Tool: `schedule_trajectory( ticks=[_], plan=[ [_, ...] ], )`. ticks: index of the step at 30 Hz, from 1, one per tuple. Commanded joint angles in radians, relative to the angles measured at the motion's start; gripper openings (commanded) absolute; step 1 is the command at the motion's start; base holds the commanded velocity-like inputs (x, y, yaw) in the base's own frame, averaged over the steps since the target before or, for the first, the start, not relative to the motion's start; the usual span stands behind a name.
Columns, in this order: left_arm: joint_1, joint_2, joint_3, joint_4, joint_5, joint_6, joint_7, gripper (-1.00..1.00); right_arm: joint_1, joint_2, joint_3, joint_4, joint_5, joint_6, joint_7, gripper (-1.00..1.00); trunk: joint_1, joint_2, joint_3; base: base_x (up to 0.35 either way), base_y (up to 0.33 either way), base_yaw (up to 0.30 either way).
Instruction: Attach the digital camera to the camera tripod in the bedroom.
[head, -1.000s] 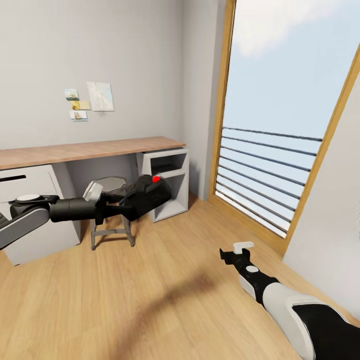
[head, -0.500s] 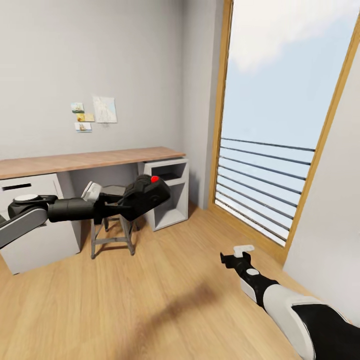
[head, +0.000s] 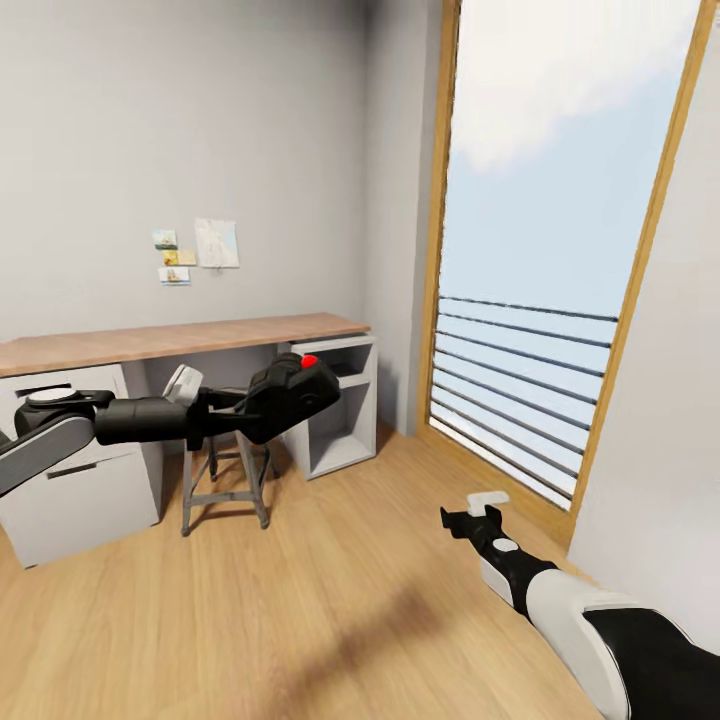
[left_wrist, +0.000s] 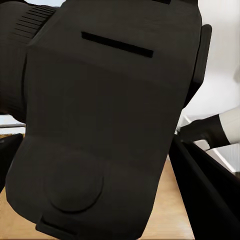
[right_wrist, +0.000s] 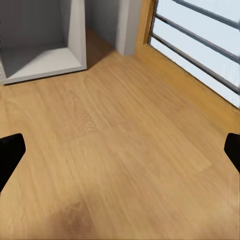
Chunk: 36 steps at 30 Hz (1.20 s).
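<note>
The camera (head: 292, 392) is held by the left gripper (head: 235, 415), closed on its body and carried out in front of the trunk, well above the floor (head: 330, 600), presumably so it stays clear of furniture while the robot drives. In the left wrist view the camera (left_wrist: 110, 120) is seen pressed close to the lens, its underside turned toward it. The red button (head: 309, 361) faces up, but the camera is tipped on its side, not upright as mounting will require. The right gripper (head: 478, 510) is kept low near the window (head: 560, 250), wide open and holding nothing, its fingertips (right_wrist: 10, 155) spread over bare floor, likely left free to steady the tripod. A desk (head: 180, 338) and a stool (head: 225, 470) stand behind the camera.
</note>
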Motion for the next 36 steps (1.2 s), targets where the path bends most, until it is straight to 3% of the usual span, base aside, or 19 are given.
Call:
schedule_trajectory(
  ticks=[1,10,29,36],
  plan=[
    [-0.002,0.001,-0.003,0.0,0.011,0.013,0.0,-1.0,-0.001,0.0,0.005,0.001,0.004,-0.003,-0.003,1.0,-0.001,0.0,0.003,0.0,0.0,0.0],
    [-0.002,0.0,0.001,0.0,0.011,0.048,0.0,-1.0,0.0,0.0,0.004,0.003,0.004,-0.002,-0.004,1.0,-0.005,0.002,0.038,0.0,0.0,0.0],
    [-0.002,0.0,0.001,-0.001,0.011,0.052,-0.001,-1.0,0.001,0.0,0.004,0.003,0.004,-0.011,-0.004,1.0,-0.013,0.006,0.111,0.0,0.0,0.0],
    [-0.002,0.0,0.001,0.0,0.011,0.053,0.0,-1.0,0.001,0.0,0.004,0.003,0.004,-0.014,-0.003,1.0,-0.04,0.055,0.133,0.0,0.0,0.0]
  ],
)
